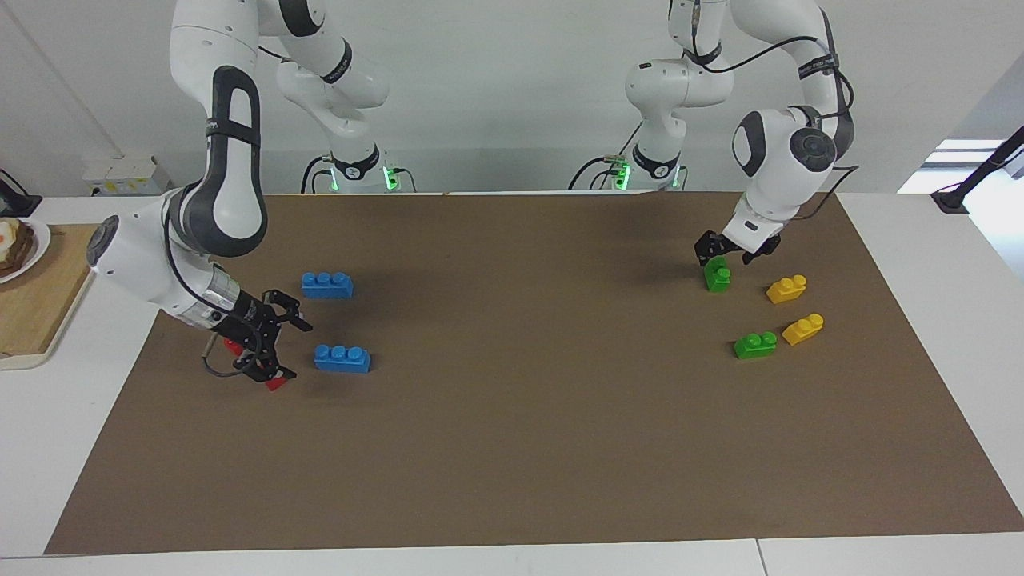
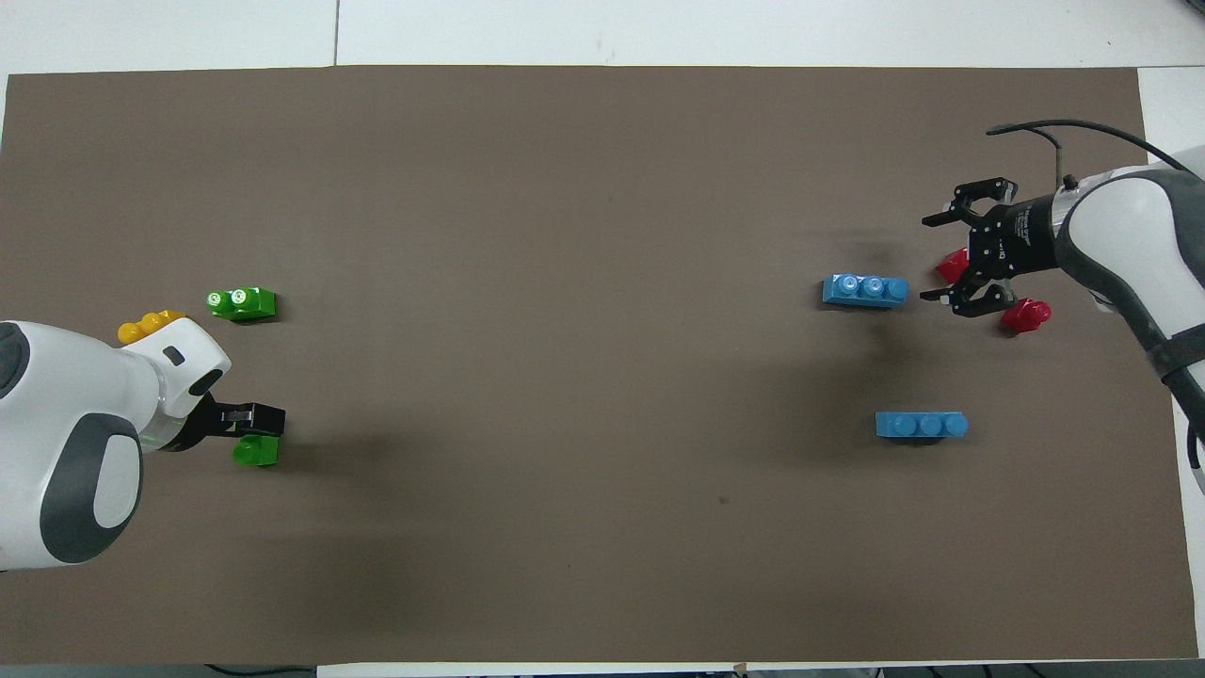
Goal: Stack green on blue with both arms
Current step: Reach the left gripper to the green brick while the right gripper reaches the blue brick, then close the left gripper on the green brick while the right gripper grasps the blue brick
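One green brick (image 1: 718, 276) lies at the left arm's end of the table, also seen in the overhead view (image 2: 256, 450). My left gripper (image 1: 732, 254) (image 2: 247, 419) is open and right over it; I cannot tell if it touches. A second green brick (image 1: 756, 344) (image 2: 242, 302) lies farther from the robots. Two blue bricks lie at the right arm's end, one nearer the robots (image 1: 327, 285) (image 2: 921, 425) and one farther (image 1: 342, 358) (image 2: 866, 289). My right gripper (image 1: 292, 350) (image 2: 932, 259) is open and empty beside the farther blue brick.
Two red bricks (image 1: 277, 383) (image 2: 1026, 315) lie by the right gripper. Two yellow bricks (image 1: 786, 288) (image 1: 803, 329) lie beside the green ones. A wooden board (image 1: 32, 304) with a plate of food (image 1: 16, 248) sits off the brown mat (image 1: 512, 448).
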`<action>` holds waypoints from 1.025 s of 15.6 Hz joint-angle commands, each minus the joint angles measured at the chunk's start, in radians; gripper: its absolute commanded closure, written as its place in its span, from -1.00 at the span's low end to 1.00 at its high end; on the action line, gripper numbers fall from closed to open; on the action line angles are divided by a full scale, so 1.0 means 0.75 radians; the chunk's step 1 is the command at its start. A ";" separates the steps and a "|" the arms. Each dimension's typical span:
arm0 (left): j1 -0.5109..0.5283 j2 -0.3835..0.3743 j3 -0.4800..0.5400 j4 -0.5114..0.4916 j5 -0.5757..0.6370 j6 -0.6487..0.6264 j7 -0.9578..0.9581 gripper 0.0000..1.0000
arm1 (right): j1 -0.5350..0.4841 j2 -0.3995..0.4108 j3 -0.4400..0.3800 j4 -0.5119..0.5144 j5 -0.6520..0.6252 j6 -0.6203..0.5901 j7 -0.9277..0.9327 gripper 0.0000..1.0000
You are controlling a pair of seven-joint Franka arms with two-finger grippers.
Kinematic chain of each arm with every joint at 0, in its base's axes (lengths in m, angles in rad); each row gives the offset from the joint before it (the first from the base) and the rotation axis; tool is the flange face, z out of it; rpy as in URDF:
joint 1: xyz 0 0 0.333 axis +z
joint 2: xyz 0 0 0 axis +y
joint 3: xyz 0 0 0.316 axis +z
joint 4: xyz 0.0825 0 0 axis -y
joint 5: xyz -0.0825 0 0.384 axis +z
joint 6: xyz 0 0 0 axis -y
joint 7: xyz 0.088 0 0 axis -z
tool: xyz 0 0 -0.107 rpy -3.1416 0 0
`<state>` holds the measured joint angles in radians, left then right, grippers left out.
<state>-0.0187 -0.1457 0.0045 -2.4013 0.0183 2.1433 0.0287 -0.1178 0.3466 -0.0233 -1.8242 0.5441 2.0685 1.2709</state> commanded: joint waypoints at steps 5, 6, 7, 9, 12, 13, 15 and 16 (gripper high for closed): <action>0.029 -0.006 0.000 -0.075 0.000 0.124 0.021 -1.00 | 0.036 0.041 0.004 -0.053 0.050 0.105 -0.081 -0.98; 0.029 0.010 0.000 -0.087 0.000 0.151 0.023 -1.00 | 0.038 0.037 0.004 -0.067 0.050 0.111 -0.083 -0.98; 0.029 0.034 0.000 -0.105 0.000 0.185 0.017 -1.00 | 0.040 0.033 0.004 -0.081 0.050 0.110 -0.085 -0.98; 0.029 0.055 0.000 -0.110 0.000 0.202 0.013 -1.00 | 0.043 0.023 0.004 -0.110 0.052 0.114 -0.103 -0.98; 0.017 0.051 -0.002 -0.126 0.000 0.214 0.007 -1.00 | 0.040 0.019 0.004 -0.135 0.052 0.122 -0.142 -0.98; 0.015 0.051 0.000 -0.126 0.000 0.216 0.007 -1.00 | 0.040 0.019 0.004 -0.137 0.052 0.122 -0.144 -0.98; 0.019 0.049 0.000 -0.130 0.000 0.216 0.011 -1.00 | 0.040 0.019 0.004 -0.161 0.052 0.173 -0.144 -0.98; 0.019 0.047 0.000 -0.134 0.000 0.216 0.007 -0.98 | 0.043 0.019 0.007 -0.175 0.064 0.187 -0.144 -0.98</action>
<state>-0.0055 -0.0947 0.0034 -2.4741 0.0183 2.2798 0.0304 -0.0836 0.3816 -0.0227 -1.9055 0.5474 2.1619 1.1997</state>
